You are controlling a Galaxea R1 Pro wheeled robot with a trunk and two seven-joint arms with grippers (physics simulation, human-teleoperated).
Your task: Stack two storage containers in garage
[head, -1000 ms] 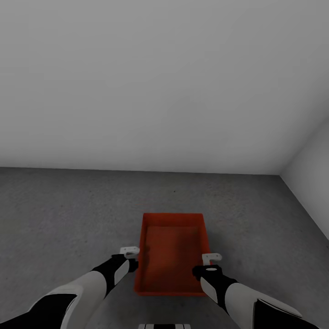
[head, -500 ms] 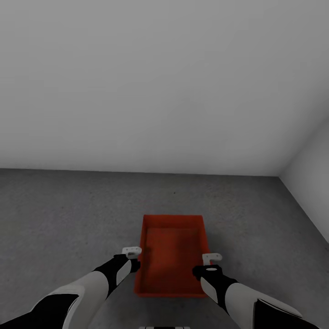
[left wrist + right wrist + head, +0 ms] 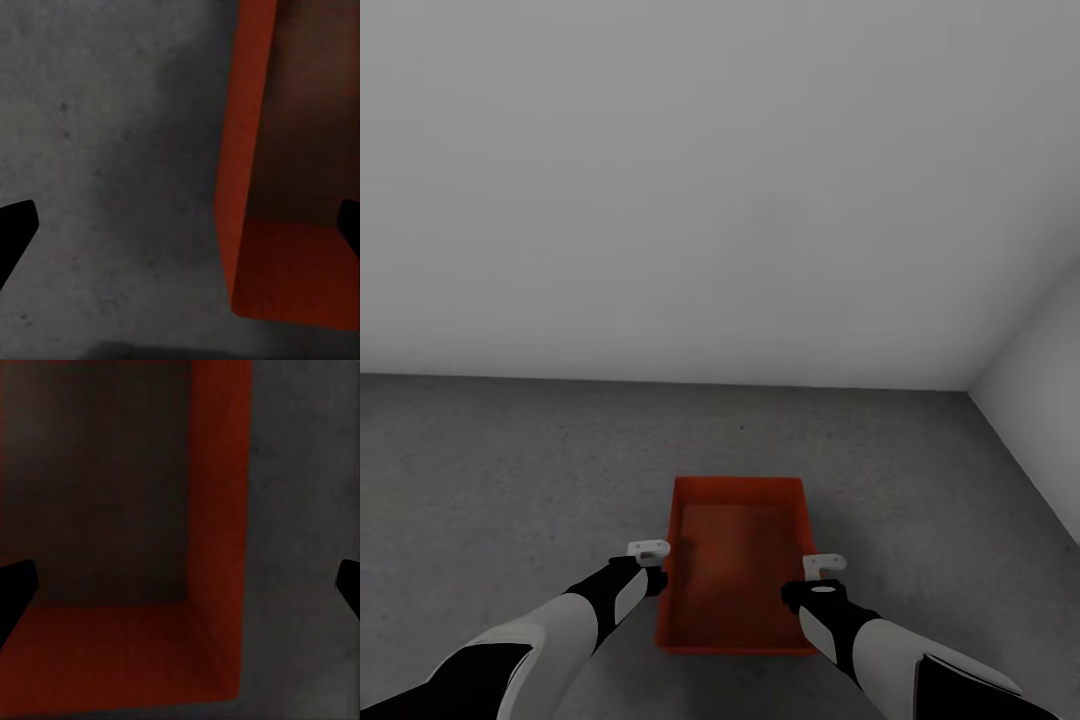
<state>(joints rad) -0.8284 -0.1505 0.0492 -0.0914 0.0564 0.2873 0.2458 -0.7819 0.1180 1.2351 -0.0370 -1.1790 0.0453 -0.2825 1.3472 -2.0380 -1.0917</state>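
Head view shows one storage container point(image 3: 735, 565) on the concrete floor point(image 3: 510, 470), lower centre of frame, between our left gripper point(image 3: 648, 550) and right gripper point(image 3: 822, 565). Both jaws stand wide, straddling its long walls, holding nothing. We judge placement complete; next, withdraw and fetch the second container.

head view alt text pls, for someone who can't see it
An orange-red bin sits open-topped on the grey concrete floor near a pale wall. The left claw and right claw flank its long sides.
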